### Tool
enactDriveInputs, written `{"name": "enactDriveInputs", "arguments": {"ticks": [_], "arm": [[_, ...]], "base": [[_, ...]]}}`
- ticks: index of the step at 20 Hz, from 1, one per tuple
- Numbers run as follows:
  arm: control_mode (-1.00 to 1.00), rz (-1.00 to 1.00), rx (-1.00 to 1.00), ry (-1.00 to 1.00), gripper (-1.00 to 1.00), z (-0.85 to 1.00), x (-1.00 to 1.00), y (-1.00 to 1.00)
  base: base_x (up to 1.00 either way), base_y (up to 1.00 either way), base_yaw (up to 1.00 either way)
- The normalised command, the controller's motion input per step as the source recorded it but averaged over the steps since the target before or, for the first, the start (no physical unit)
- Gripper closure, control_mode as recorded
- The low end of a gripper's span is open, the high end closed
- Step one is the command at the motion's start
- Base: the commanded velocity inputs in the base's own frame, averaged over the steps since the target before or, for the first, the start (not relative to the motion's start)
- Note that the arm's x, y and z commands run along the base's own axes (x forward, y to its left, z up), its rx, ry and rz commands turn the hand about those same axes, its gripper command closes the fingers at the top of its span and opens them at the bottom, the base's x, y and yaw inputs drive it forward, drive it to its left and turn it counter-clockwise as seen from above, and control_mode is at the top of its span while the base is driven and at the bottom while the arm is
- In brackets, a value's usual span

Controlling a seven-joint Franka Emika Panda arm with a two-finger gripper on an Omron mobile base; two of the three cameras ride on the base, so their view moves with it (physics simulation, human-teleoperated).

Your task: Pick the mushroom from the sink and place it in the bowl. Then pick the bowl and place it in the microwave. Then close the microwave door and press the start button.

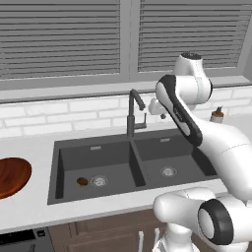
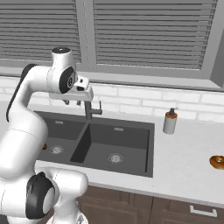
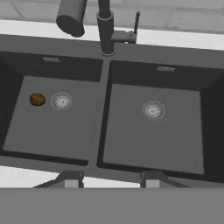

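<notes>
The mushroom (image 1: 82,181) (image 3: 37,99), a small brown lump, lies on the floor of the sink's (image 1: 140,140) left basin, just beside its silver drain (image 1: 99,181). My gripper (image 3: 110,179) (image 1: 160,115) (image 2: 72,103) hangs high above the sink near the dark faucet (image 1: 133,110), over the divider between the basins. It points down and is open, with nothing between its fingers. The reddish-brown wooden bowl (image 1: 10,177) rests on the counter at the far left, cut off by the frame edge. The microwave and its door are out of view.
The gooseneck faucet (image 3: 105,26) rises close in front of the hand. On the right counter stand a soap dispenser (image 2: 169,121) and a brown ring-shaped item (image 2: 217,162). A tiled backsplash and a window with blinds close off the back.
</notes>
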Motion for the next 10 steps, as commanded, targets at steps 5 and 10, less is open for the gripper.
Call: {"name": "enactDriveInputs", "arguments": {"ticks": [5, 10], "arm": [[-1.0, 0.01, -0.01, 0.0, -1.0, -0.01, -0.24, 0.27], [-1.0, 0.05, -0.05, 0.0, -1.0, -0.47, -0.1, 1.0]], "base": [[0.0, 0.0, 0.0], [0.0, 0.0, 0.0]]}}
